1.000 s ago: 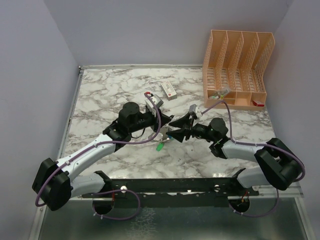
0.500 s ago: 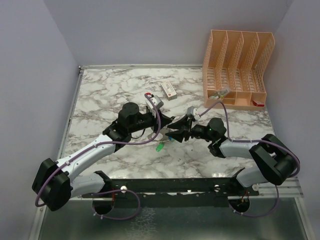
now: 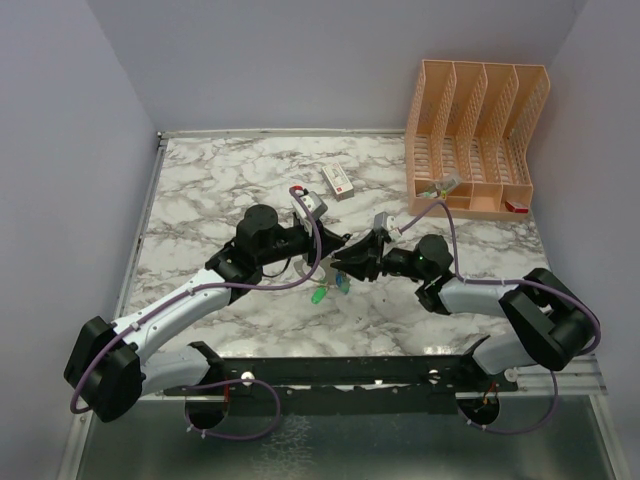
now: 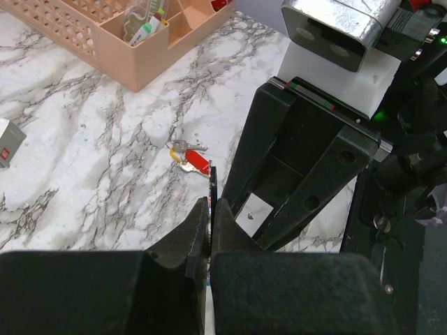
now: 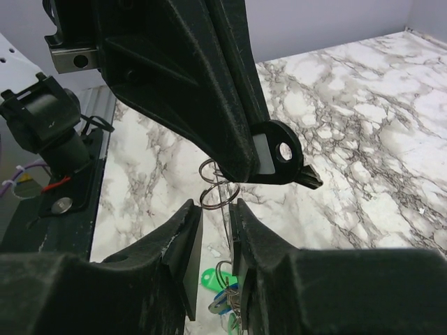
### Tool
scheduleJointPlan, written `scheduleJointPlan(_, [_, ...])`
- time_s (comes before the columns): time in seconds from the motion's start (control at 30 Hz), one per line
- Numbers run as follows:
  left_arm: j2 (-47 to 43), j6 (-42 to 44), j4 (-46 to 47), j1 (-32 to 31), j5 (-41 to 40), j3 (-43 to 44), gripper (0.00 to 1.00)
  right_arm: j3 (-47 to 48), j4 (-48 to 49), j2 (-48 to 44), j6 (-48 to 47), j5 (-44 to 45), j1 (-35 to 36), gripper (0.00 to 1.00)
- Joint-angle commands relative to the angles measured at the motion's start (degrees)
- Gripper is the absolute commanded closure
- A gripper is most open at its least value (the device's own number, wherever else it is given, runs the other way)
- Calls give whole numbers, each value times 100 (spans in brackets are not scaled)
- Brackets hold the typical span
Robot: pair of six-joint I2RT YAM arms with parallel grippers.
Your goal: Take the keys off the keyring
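Keys (image 5: 218, 285) dangle just beneath slightly open right tool (image 5: 214, 209) straddling keyring (image 5: 220, 194); left tool (image 4: 210, 209) clamps keyring.

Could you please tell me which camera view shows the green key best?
The right wrist view: the green key appears close up, low between the fingers of the right tool, its rounded head clear. The top external view shows only a green speck. The left wrist view does not show it.

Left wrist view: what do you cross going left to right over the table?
white box → red-headed key → right gripper. The peach organizer spans the first two, so it is left out.
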Motion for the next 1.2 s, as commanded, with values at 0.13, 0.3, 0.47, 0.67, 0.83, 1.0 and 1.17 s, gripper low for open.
scheduleJointPlan(0.13, [-91,-36,280,22,216,-25,100,105,309,-72,139,-161,17,74])
scheduleJointPlan(0.3, [-69,-23,281,27,234,-25,100,110,328,-145,226,-183,21,79])
scheduleJointPlan(0.47, [-72,41,265,28,261,-25,100,157,261,-172,419,-233,13,91])
scheduleJointPlan(0.67, [-63,141,210,22,340,-16,100,209,187,-175,648,-231,15,99])
scheduleJointPlan(0.83, [-75,244,185,27,464,-16,100,211,264,-163,982,-69,22,99])
scheduleJointPlan(1.0, [-93,336,124,24,524,-9,100,237,224,-190,1368,194,18,99])
scheduleJointPlan(1.17, [-53,337,99,22,597,14,100,330,-45,-220,1435,353,16,99])
